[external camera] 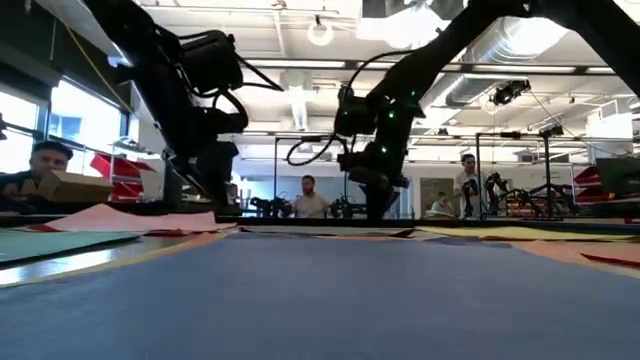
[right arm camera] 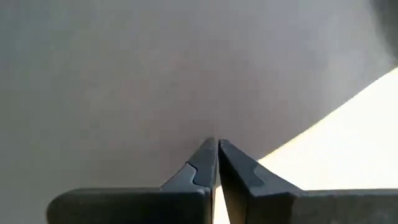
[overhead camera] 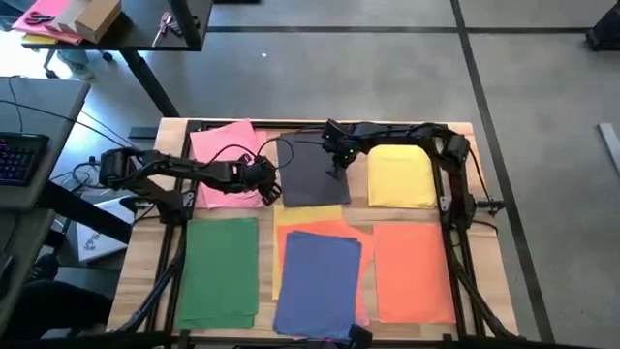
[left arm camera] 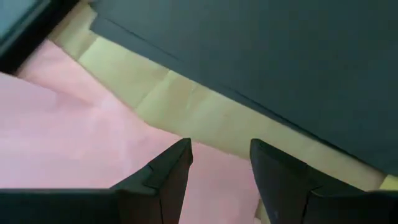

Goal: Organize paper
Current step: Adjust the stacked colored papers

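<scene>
Coloured sheets of paper lie flat on the wooden table. Pink [overhead camera: 225, 160], dark grey [overhead camera: 308, 176] and yellow [overhead camera: 400, 174] sheets form the far row; green [overhead camera: 221, 271], blue [overhead camera: 320, 283] and orange [overhead camera: 412, 271] the near row. The blue sheet overlaps another orange sheet and a yellow one [overhead camera: 312, 215]. My left gripper [overhead camera: 263, 174] is open, low over the pink sheet's right edge [left arm camera: 211, 180], beside the strip of bare wood [left arm camera: 186, 106]. My right gripper [overhead camera: 337, 167] is shut, pointing down at the dark grey sheet [right arm camera: 155, 81] near its right edge. My left gripper: its open fingertips [left arm camera: 177, 158] stand over the pink sheet's right margin, and I cannot tell whether they touch it. My right gripper: its shut fingertips [right arm camera: 208, 152] come from above onto the dark grey sheet close to its right edge [right arm camera: 249, 149]. The sheet lies flat. I cannot tell whether any paper is between them.
The table's black frame [overhead camera: 455, 208] and both arm bases border the sheets at left and right. A desk with a keyboard [overhead camera: 19, 155] stands left of the table. People show in the room beyond [external camera: 308, 198].
</scene>
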`<action>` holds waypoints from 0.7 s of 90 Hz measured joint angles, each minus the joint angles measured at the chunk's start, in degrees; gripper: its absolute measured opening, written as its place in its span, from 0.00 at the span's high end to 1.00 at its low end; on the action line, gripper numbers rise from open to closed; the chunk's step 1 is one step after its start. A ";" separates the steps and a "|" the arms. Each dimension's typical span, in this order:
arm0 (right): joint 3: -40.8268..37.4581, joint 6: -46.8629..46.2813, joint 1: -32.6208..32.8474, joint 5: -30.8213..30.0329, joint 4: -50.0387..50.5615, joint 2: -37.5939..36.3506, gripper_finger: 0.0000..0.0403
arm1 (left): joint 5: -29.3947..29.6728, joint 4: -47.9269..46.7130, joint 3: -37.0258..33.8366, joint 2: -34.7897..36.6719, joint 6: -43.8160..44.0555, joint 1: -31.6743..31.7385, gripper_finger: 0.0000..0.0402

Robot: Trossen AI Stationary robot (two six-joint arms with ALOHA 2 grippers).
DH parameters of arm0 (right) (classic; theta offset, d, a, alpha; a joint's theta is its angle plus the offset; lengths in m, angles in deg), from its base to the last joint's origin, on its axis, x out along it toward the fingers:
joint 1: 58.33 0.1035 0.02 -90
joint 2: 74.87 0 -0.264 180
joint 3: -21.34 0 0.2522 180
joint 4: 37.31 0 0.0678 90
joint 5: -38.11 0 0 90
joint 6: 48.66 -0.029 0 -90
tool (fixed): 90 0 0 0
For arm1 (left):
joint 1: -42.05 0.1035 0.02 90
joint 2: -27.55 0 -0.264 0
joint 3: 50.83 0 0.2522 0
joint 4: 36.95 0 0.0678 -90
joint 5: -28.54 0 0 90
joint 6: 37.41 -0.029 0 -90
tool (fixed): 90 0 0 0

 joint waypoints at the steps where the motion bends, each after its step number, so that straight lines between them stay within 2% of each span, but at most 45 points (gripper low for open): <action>1: 0.00 0.01 0.00 0.00 0.03 -0.01 1.00 | 0.29 -0.29 0.00 0.23 0.02 0.00 0.61; 13: 0.00 0.00 0.26 0.00 -0.02 -0.86 1.00 | 1.86 -5.11 0.00 3.33 1.31 -0.26 0.61; 29: 0.04 1.52 2.57 -1.75 -2.34 -6.40 1.00 | 5.73 -15.25 0.00 6.80 6.33 -1.22 0.61; 47: -0.10 4.03 4.69 -4.12 -6.39 -10.76 1.00 | 7.10 -19.68 -0.02 9.69 9.26 -3.91 0.61; 55: -2.99 3.24 6.11 -5.46 -7.43 -11.89 1.00 | 7.85 -22.28 -0.20 10.71 12.51 -6.80 0.61; 63: -8.14 2.73 8.16 -6.97 -13.57 -14.45 1.00 | 8.33 -22.48 -2.30 12.26 15.57 -10.04 0.61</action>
